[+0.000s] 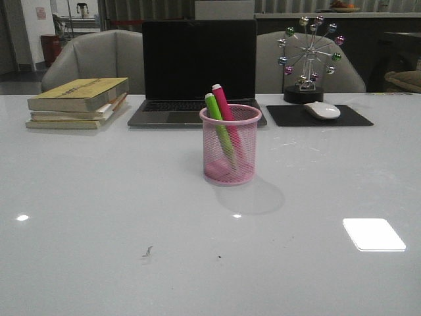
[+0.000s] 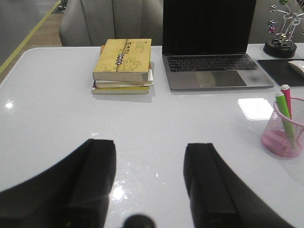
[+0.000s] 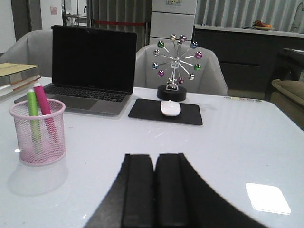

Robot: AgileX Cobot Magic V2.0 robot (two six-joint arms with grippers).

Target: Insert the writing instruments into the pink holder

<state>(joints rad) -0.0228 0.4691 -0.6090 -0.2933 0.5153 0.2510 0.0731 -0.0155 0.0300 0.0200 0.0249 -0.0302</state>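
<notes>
Pink holder stands upright just before the laptop, with green marker and pink marker both leaning inside. Insertion appears complete. Left gripper is spread and empty; right gripper is closed, empty. Only retreat remains.

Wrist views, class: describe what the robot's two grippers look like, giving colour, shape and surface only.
Both are matte black. The left gripper shows two thick, blocky fingers with flat rectangular ends and plain faces. The right gripper shows two similar flat-ended black fingers on a body that widens and curves outward. No cables, labels or markings are visible on either.
</notes>
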